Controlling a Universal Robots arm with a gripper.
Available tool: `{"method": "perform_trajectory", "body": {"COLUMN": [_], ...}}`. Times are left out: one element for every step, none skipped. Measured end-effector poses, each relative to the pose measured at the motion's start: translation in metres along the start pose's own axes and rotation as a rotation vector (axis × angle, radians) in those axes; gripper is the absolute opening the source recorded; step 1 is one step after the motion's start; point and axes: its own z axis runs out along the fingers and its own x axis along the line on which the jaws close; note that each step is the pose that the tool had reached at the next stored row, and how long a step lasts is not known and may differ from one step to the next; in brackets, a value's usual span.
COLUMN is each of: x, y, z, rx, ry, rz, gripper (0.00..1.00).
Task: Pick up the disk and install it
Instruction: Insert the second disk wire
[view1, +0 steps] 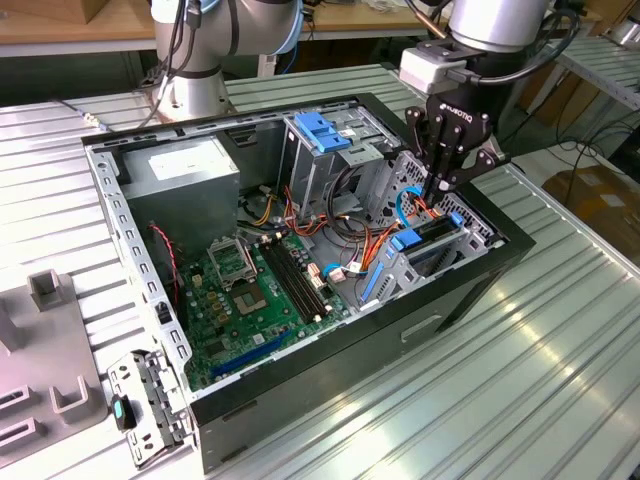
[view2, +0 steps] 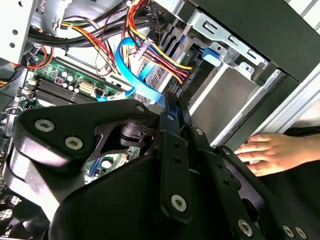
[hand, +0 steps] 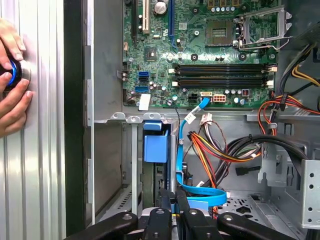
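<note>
Disk seated in bay; jaws closed just above it

The black gripper (view1: 441, 188), jaws closed on a blue cable's end, hangs over the flat black blue-railed disk (view1: 432, 240) in the grey metal drive cage (view1: 400, 272); beyond, thin blue cables (hand: 192, 187) risk snagging.

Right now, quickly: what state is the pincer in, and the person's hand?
Black two-fingered pincer: closed, a blue cable's end between its fingers.
Person's hand: wrapped around a round blue-ringed knob.

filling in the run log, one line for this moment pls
fingers: shut on a blue cable's end | black hard drive with blue rails: seated in grey metal drive cage | gripper: just above drive
</note>
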Motion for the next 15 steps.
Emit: {"method": "perform_trajectory", "body": {"x": [0.0006,0.0013,0.0019,0.0024,0.0030,0.0036,0.0043,0.0048,0.0052,0.0055,0.0060,0.0065,0.0069,0.0073,0.0076], "y": [0.0000,0.0000,0.0001,0.0001,0.0001,0.0002,0.0002,0.0002,0.0002,0.0002,0.0002,0.0003,0.0003,0.0003,0.0003], "z": [0.0001,0.0003,0.0006,0.0008,0.0011,0.0014,0.0017,0.0020,0.0022,0.0024,0.0026,0.0028,0.0030,0.0033,0.0034], "rx": [0.0000,0.0000,0.0001,0.0001,0.0002,0.0004,0.0006,0.0007,0.0008,0.0009,0.0010,0.0012,0.0015,0.0017,0.0018], "ry": [-0.0013,-0.0021,-0.0042,-0.0054,-0.0070,-0.0089,-0.0114,-0.0128,-0.0141,-0.0157,-0.0173,-0.0192,-0.0210,-0.0230,-0.0244], "rz": [0.000,0.000,0.000,0.000,0.000,0.000,0.001,0.001,0.001,0.001,0.001,0.001,0.001,0.001,0.001], "gripper": [0.16,0.16,0.16,0.16,0.16,0.16,0.16,0.16,0.16,0.16,0.16,0.16,0.16,0.16,0.16]}}
